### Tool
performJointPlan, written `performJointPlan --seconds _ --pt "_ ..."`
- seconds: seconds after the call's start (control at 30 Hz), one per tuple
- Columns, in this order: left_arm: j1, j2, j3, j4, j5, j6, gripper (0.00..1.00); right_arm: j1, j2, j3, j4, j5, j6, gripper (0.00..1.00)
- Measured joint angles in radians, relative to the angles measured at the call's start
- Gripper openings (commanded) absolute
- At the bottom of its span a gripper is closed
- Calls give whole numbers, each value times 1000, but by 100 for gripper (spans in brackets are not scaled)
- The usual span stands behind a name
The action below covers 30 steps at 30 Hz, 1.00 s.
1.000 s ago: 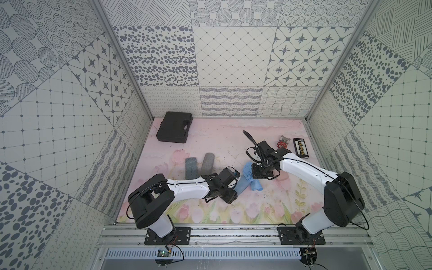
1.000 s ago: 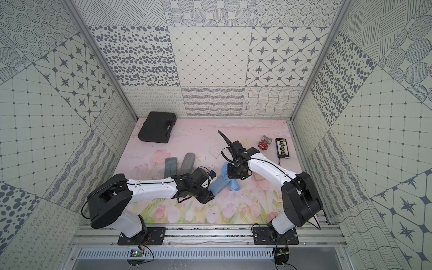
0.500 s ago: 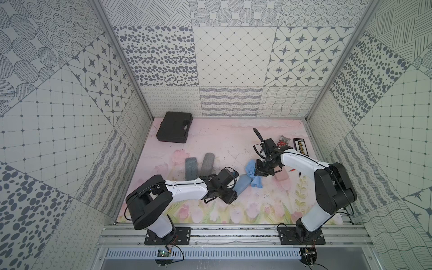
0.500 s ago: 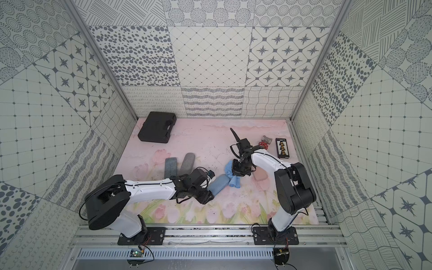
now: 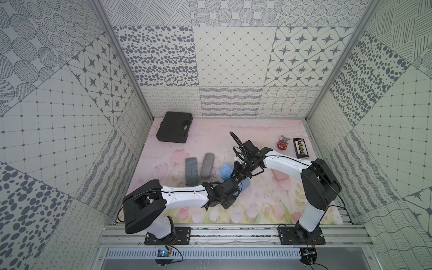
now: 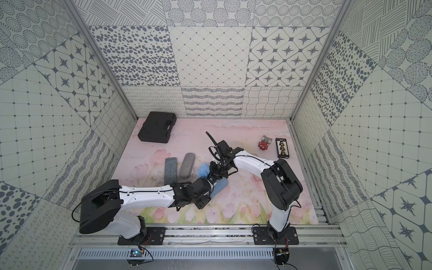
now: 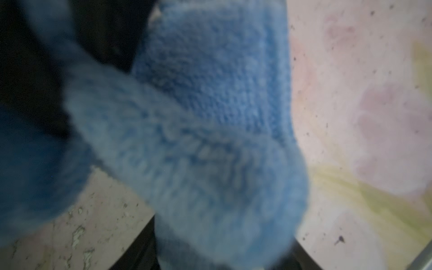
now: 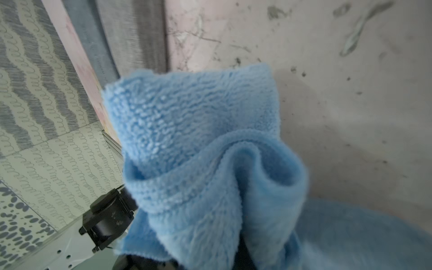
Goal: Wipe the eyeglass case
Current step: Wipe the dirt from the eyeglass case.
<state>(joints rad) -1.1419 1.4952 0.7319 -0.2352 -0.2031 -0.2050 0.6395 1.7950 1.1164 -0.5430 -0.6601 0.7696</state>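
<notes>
Both top views: dirt-flecked pink flowered mat (image 5: 261,205), patterned tile walls (image 5: 229,58); rounded grey felt eyeglass case (image 5: 207,164) lies free near blue cloth (image 5: 225,170); left gripper (image 5: 239,181) holds the blue eyeglass case, right gripper (image 5: 236,171) clamped on the cloth | Left wrist: fluffy pile, blurred (image 7: 210,117) | Right wrist: terry folds bunched (image 8: 198,140)

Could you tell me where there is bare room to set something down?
Free: back strip between the black plastic carry case and the red valve handwheel; front strip by the rail. Crowded: centre, around the blue fluffy cloth and grey felt cases.
</notes>
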Motion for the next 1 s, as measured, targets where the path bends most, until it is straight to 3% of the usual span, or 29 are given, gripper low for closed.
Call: performJointPlan --seconds 0.13,0.2,0.3,0.4,0.53,0.63,0.77,0.87,1.0 --pt "-21 -1 -3 -7 -10 29 8 -105 -2 -66 3 -60 -33 0" --pt "-31 -1 -4 -7 -23 43 8 -171 -3 -43 -76 20 -112 0" --pt "-44 4 -4 -10 -72 47 8 -229 -3 32 -243 242 -223 0" --pt "-63 16 -1 -10 -134 51 8 -205 -3 139 -381 397 -292 0" --pt "-102 55 21 -15 -205 58 8 -66 27 348 -470 482 -333 0" --pt "-130 86 41 -18 -256 59 7 48 98 456 -455 446 -328 0" --pt "-159 120 66 -28 -318 57 6 127 166 423 -375 292 -276 0" --pt "-168 140 81 -45 -353 46 3 105 159 293 -313 188 -235 0" --pt "-179 167 106 -45 -353 37 2 -24 86 80 -166 49 -212 0"
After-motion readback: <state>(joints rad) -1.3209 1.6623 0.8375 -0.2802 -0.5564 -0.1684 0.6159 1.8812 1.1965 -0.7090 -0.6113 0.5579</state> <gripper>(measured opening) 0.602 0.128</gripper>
